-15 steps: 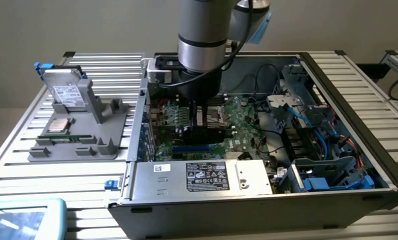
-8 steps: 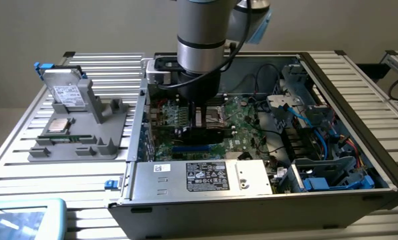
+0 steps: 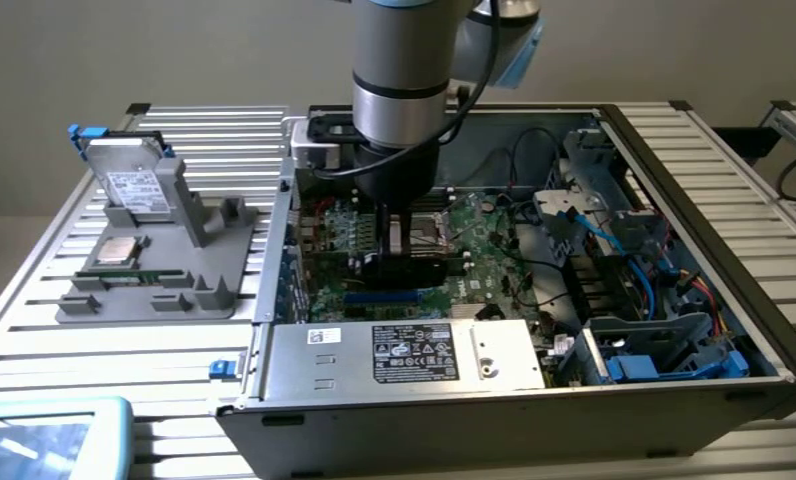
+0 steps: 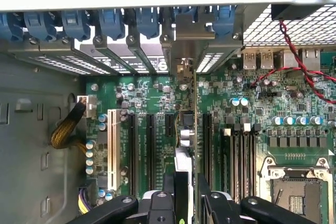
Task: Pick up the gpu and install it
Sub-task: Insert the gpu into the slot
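Note:
My gripper [image 3: 401,248] hangs from the arm inside the open computer case [image 3: 718,180], shut on the gpu [image 3: 406,272]. In the exterior view the gpu is a black card standing on edge just above the green motherboard [image 3: 485,250], over a blue slot [image 3: 378,297]. In the wrist view the gpu [image 4: 195,129] shows edge-on as a thin strip between my gripper's [image 4: 189,184] dark fingers [image 4: 168,187]. It runs along the black expansion slots [image 4: 207,145], and its silver bracket end [image 4: 185,66] sits near the case's rear slot openings. I cannot tell whether its lower edge touches a slot.
On the exterior view's left, a grey holder [image 3: 225,290] carries a silver hard drive [image 3: 138,185], a processor [image 3: 115,250] and a memory stick [image 3: 131,277]. A silver labelled box [image 3: 412,350] fills the case front. Blue cables [image 3: 638,260] lie at the case's right side, and a red-black wire [image 4: 304,72] hangs by the rear ports.

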